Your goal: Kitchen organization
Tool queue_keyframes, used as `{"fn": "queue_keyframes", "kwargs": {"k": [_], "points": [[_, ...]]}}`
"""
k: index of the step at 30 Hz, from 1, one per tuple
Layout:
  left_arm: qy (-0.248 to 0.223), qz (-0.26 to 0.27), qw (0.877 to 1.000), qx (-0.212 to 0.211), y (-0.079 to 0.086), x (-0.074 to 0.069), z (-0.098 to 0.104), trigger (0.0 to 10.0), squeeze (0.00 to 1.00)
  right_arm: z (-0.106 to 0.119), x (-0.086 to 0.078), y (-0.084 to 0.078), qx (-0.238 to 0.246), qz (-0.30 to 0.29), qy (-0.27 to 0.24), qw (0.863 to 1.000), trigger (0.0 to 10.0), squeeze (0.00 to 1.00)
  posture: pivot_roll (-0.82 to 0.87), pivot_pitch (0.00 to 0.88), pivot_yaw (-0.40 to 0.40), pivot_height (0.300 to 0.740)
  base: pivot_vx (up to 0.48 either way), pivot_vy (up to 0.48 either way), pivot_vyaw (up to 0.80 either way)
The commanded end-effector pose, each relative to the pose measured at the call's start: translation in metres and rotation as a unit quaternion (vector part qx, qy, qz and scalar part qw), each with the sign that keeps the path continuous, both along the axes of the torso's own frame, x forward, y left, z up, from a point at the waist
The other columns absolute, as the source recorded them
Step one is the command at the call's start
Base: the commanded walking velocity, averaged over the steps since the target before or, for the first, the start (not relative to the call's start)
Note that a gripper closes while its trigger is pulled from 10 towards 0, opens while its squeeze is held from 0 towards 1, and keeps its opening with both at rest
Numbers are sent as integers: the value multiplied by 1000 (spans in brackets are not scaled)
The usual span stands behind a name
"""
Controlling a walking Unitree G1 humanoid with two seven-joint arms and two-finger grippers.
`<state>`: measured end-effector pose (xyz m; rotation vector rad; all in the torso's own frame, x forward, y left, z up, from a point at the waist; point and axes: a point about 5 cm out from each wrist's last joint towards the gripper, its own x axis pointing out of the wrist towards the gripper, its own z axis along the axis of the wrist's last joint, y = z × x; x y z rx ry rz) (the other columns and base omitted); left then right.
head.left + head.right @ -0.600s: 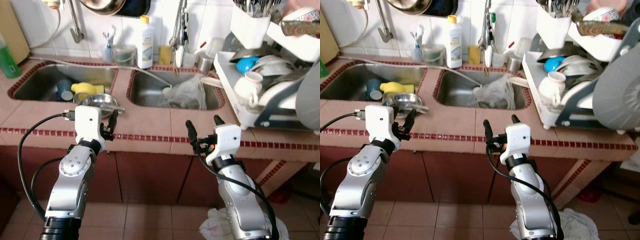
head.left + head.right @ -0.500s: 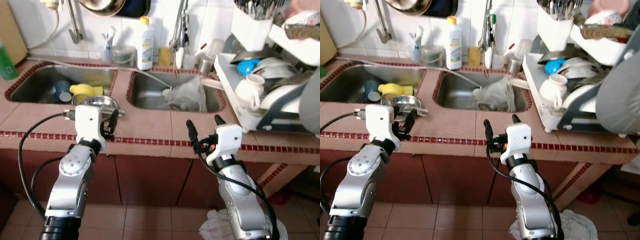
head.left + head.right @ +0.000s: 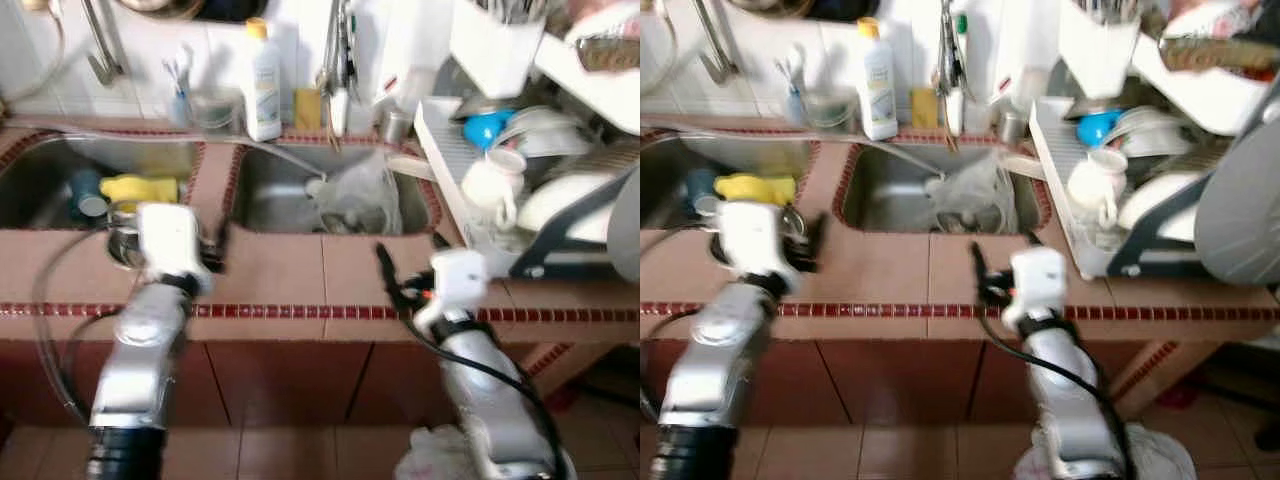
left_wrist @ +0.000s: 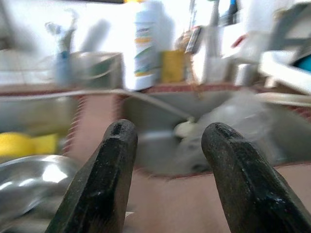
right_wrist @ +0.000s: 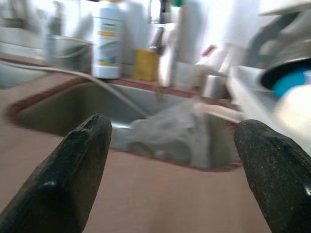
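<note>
Steel bowl (image 4: 24, 179): sits on the surface (image 3: 280, 275) at the rim of the left basin, just beside and slightly below the left gripper (image 4: 165, 141), off its left finger's side. Left gripper fingers apart, nothing between them. Clearly the nearer arm; right gripper (image 5: 170, 141) well apart from the bowl, over the front of the surface ahead of the right basin, fingers spread wide, empty.

Beyond left gripper: yellow item (image 3: 140, 188) and a cup (image 3: 88, 200) down in the left basin (image 3: 40, 170). Ahead of right gripper: clear plastic bag (image 5: 170, 128) in the right basin (image 3: 865, 195), hose (image 5: 104, 87) draped over the rim. Dish rack (image 3: 1120, 240) with white jug (image 3: 1088, 190) off to the right gripper's outer side.

Probable next move: short shift of left gripper toward the bowl rim. Bowl round, no long axis; rim grab from above likely.

Writing: white bottle (image 4: 146, 46) at the back wall carries a green-and-orange label, text too blurred to read. No other legible brands.
</note>
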<state>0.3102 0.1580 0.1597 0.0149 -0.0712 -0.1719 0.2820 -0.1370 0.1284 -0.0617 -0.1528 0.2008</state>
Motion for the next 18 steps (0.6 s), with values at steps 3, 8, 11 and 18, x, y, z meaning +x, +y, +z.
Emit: {"fn": "queue_keyframes", "kwargs": {"k": [3,8,11,18], "points": [[-5,24,1000,3,12,2,5,10000,0,5,1,9,8,12,-6,1000,10000,0,97,33,-36,740,0,0,0],[-3,26,1000,1,12,3,6,10000,0,3,1,7,5,-7,8,1000,10000,0,88,31,-32,740,0,0,0],[-1,22,1000,-15,11,4,6,10000,0,-3,3,3,-23,-48,26,998,10000,0,88,27,-32,740,0,0,0],[0,16,1000,-13,9,4,5,10000,0,-4,-1,11,-21,1,26,999,10000,0,87,22,-34,740,0,207,0]]}}
